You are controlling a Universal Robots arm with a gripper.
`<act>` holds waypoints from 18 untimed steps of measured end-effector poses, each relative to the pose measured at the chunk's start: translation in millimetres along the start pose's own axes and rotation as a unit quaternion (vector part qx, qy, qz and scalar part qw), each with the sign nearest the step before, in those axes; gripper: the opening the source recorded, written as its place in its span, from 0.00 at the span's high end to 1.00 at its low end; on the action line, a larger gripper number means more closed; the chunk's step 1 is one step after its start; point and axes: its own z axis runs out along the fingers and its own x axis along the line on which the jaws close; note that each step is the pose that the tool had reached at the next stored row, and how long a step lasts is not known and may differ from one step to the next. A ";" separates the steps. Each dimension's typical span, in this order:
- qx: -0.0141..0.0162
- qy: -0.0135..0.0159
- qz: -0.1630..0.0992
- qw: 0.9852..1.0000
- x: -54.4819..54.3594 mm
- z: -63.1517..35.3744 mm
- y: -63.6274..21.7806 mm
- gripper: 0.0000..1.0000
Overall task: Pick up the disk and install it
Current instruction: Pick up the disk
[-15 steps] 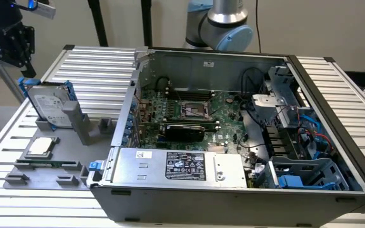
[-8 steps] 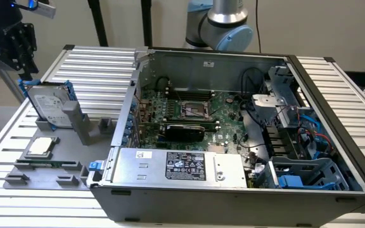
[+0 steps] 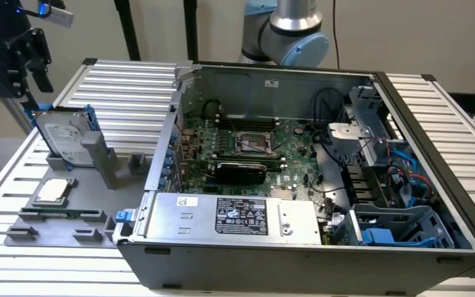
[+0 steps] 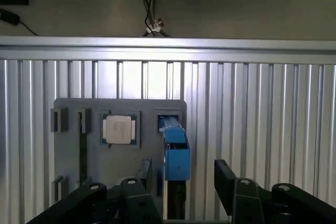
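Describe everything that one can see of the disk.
The disk is a flat silver-grey drive with a white label and blue plastic rails. It stands on edge in the grey holder, to the exterior view's left of the computer case. The open gripper is above it, touching nothing.

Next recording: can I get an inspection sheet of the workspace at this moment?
Surface: slatted aluminium table carrying a grey fixture plate and an open computer case.
Job's things: disk upright in the fixture's holder, not picked up.
Clutter: square chip in its pocket; silver box with black label in the case.
Grippers: tool open, above the disk.
Cables: blue cables inside the case.
Surroundings: arm base behind the case.
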 end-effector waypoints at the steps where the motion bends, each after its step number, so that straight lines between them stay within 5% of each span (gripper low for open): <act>1: 0.000 0.000 0.000 1.000 0.0 1.9 0.0 0.00; 18: 0.000 0.000 0.000 1.000 2.7 32.8 -0.3 0.00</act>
